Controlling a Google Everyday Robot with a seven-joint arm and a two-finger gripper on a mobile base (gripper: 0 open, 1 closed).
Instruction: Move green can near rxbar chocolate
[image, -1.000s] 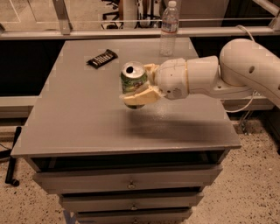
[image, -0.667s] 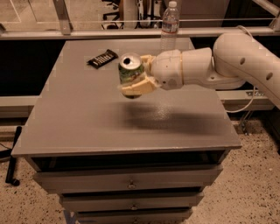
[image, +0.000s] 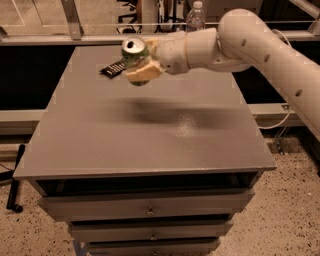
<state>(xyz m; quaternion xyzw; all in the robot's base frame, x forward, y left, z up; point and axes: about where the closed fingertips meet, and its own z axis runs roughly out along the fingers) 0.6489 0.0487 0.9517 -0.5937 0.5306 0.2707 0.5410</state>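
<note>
Grey surface (image: 150, 145) over drawers (image: 150, 210), black bar (image: 113, 69) lay flat at its far left, gripper (image: 140, 61) hung above beside the bar, jaws clamped on green can (image: 134, 51).

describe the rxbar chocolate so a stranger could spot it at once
Start at the grey table and look to its far left part. There, just left of the gripper holding the green can aloft, lies the rxbar chocolate: the only flat, black-wrapped thing.
</note>
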